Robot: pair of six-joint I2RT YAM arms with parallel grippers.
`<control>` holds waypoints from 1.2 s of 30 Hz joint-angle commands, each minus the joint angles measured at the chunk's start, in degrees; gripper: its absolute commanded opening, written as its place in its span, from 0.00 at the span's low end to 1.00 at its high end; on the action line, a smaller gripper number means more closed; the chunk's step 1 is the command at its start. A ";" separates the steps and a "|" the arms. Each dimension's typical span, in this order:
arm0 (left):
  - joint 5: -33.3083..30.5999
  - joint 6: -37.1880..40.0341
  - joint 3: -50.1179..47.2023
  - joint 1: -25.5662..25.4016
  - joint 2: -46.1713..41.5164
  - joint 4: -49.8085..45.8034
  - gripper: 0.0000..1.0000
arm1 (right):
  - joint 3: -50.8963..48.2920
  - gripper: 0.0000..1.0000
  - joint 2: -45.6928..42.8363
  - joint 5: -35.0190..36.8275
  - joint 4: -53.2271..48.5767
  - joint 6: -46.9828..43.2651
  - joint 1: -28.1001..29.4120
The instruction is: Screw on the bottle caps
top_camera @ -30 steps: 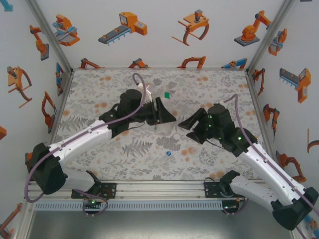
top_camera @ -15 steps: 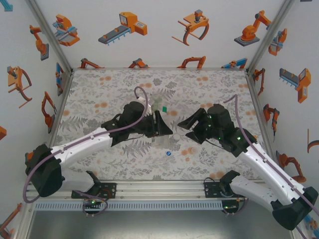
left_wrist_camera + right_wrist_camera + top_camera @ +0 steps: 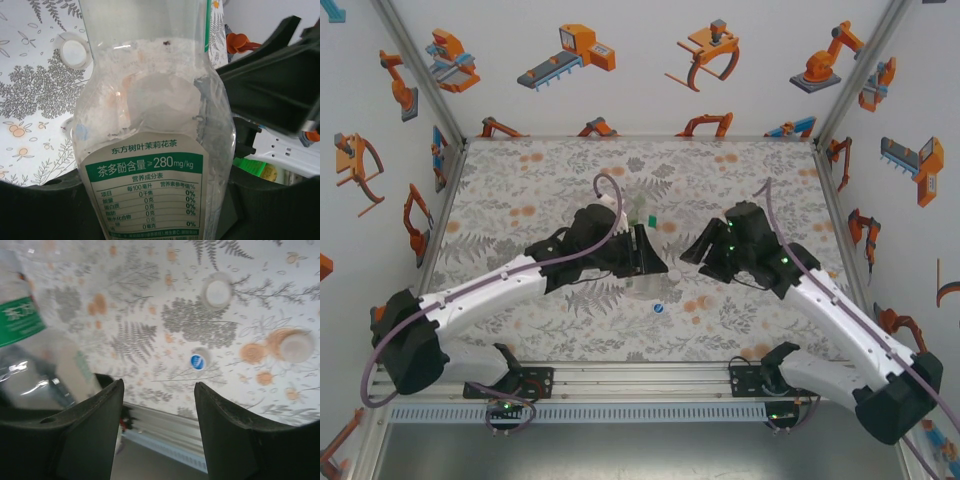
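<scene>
My left fingers [image 3: 40,212] are pinching the bottle [image 3: 150,150], clamped on its labelled part, with the green band of the label [image 3: 145,170] facing my wrist camera. From above, this grip sits near the middle of the surface [image 3: 520,190]. My right fingers [image 3: 95,435] hover at 3 o'clock of it, near the bottle but apart from it. The right fingers stand spread with nothing between them, and the patterned surface shows through the gap. The blue cap [image 3: 198,361] lies loose on the surface. The white cap [image 3: 217,291] lies at 1 o'clock of it in my right wrist view, near but not touching. From above, the blue cap is at 6 o'clock of the bottle, apart from both sets of fingers
</scene>
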 commanded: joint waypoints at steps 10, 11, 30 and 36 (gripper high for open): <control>-9.22 4.82 0.28 2.06 -8.33 -7.22 0.24 | 3.41 0.45 15.47 2.89 0.43 -19.75 -3.30; -9.05 5.92 0.40 2.33 -8.57 -7.51 0.24 | 3.42 0.44 16.37 2.75 1.19 -20.13 -3.50; -15.95 22.75 10.12 7.48 -13.10 -18.03 0.00 | 6.21 0.20 31.86 -0.49 10.85 -24.67 -3.71; -17.08 24.20 10.96 7.93 -13.70 -17.44 0.00 | 5.98 0.16 33.70 -0.90 11.32 -24.82 -3.70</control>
